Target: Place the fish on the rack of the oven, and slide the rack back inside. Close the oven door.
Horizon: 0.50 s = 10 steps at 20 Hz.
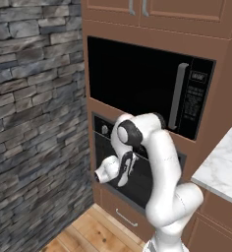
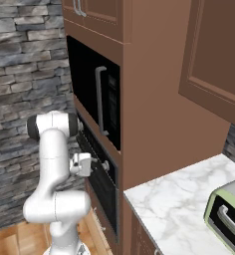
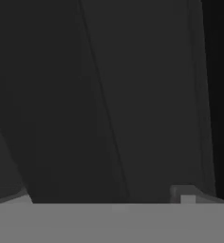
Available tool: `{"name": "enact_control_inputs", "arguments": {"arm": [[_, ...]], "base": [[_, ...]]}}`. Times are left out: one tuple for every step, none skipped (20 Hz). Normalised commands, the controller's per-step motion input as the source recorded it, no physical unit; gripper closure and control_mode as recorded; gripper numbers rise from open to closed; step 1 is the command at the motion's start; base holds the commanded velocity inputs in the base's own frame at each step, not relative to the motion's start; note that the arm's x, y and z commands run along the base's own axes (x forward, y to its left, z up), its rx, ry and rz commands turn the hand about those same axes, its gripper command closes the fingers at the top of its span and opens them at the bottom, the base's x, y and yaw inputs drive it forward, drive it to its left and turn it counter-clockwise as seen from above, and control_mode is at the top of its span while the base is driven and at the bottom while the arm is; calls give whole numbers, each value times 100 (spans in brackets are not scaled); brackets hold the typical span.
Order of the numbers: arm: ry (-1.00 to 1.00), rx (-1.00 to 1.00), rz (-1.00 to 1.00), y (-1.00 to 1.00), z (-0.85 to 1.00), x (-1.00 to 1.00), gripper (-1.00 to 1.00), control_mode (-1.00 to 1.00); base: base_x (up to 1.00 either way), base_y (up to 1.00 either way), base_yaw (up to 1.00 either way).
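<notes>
We are pressing our gripper (image 2: 95,167) close against the oven door (image 1: 142,182); finger spread unreadable, we cannot tell any hold.

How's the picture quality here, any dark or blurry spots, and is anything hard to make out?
Left base view: evenly lit, soft, slightly blurry render; the oven front is black with little detail behind the arm. Right base view: same flat light, the microwave reads as a dark slab. Hand view: very dark grey surfaces up close, low contrast, so what the tool faces is hard to identify.
</notes>
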Motion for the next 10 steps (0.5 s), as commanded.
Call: {"name": "enact_control_inputs", "arguments": {"arm": [[5,19,53,-87,3,0,-100,-100],[4,20,52,-89,0,0,-100,-100],[4,20,52,-91,0,5,-100,-100],[6,18,49,-84,0,9,-100,-100],[9,15,47,-77,0,16,-100,-100],[12,13,43,-71,-6,28,-100,-100],[14,13,40,-64,-11,40,-100,-100],[13,11,38,-66,-11,44,-100,-100],[12,8,33,-66,-14,57,-100,-100],[11,5,28,-76,-14,63,-100,-100]], "base": [[0,0,0],[0,0,0],[0,0,0],[0,0,0],[0,0,0],[0,0,0],[0,0,0],[0,0,0],[0,0,0],[0,0,0]]}}
